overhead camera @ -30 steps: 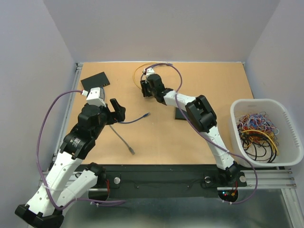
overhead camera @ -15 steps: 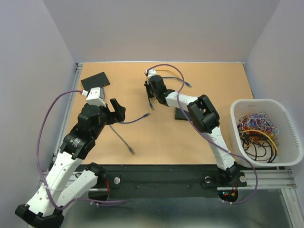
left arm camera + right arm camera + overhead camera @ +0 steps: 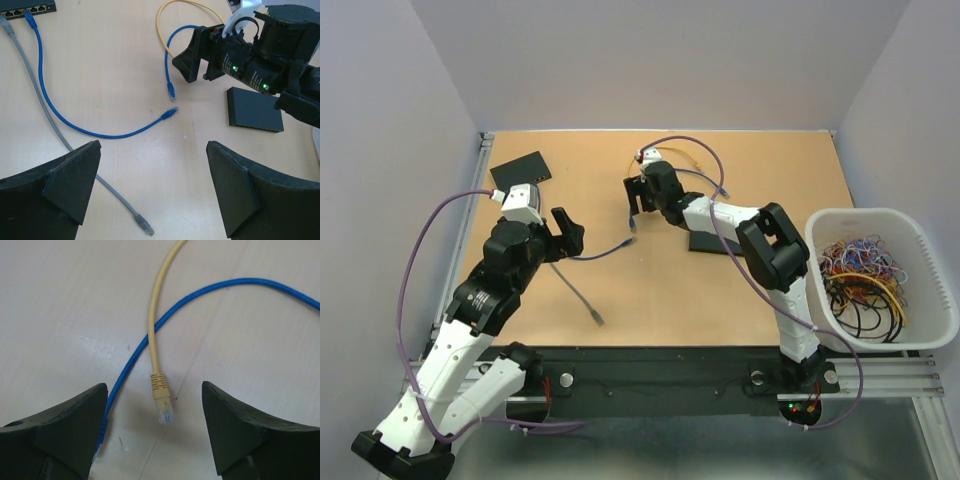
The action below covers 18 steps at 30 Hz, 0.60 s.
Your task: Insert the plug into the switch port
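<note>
Our right gripper (image 3: 154, 400) hangs with fingers spread above the clear plastic plug (image 3: 163, 410) of the yellow cable (image 3: 156, 315). The plug lies on the smooth wooden table (image 3: 60, 300), its cable crossing a glossy blue cable (image 3: 135, 357). Our left gripper (image 3: 152, 150) is likewise spread, holding nothing. The flat black switch (image 3: 27, 6) sits far left, with a grey cable (image 3: 65, 145) and a longer blue cable (image 3: 65, 120) running up to its ports.
</note>
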### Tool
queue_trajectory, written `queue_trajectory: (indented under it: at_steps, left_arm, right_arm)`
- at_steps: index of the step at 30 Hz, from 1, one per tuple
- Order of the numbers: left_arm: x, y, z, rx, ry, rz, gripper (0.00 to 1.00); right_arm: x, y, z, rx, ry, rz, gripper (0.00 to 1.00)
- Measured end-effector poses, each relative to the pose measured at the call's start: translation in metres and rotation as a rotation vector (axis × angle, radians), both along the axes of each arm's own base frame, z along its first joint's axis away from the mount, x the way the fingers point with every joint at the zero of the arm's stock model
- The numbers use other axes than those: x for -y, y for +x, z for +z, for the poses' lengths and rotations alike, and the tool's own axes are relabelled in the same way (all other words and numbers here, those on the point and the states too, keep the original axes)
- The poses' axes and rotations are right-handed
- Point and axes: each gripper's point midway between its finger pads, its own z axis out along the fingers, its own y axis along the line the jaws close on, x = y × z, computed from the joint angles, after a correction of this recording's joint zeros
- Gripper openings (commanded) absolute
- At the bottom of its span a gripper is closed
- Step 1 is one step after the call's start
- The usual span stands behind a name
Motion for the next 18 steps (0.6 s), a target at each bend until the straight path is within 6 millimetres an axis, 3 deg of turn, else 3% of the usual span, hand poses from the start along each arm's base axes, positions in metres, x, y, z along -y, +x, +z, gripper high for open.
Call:
queue_trajectory:
  at_steps: [5,8,9,11,15,16,18]
  left_arm:
    - [0.0,0.0,0.0,0.002,-0.001,0.0,0.99]
    - [0.0,0.0,0.001,0.003,-0.001,0.0,0.99]
    - [0.0,0.0,0.001,0.003,-0.002,0.0,0.99]
    - [0.0,0.0,0.001,0.003,-0.001,0.0,0.99]
    - [0.0,0.0,0.001,0.003,-0.001,0.0,0.99]
    - [0.0,0.0,0.001,0.003,-0.001,0.0,0.99]
    - [0.0,0.0,0.001,0.003,-0.001,0.0,0.99]
  right_arm:
    - [0.008,-0.009,-0.02,-0.041,-0.034,-0.01,0.67]
    - [0.009,-0.008,-0.026,-0.048,-0.038,-0.016,0.51]
    - [0.009,-0.008,-0.029,-0.053,-0.04,-0.02,0.38]
    - [0.01,-0.008,-0.039,-0.064,-0.05,-0.024,0.25]
    - [0.009,-0.006,-0.045,-0.071,-0.042,-0.035,0.09]
    - [0.008,-0.006,-0.045,-0.072,-0.039,-0.037,0.01]
    - [0.008,-0.006,-0.045,-0.074,-0.035,-0.04,0.0]
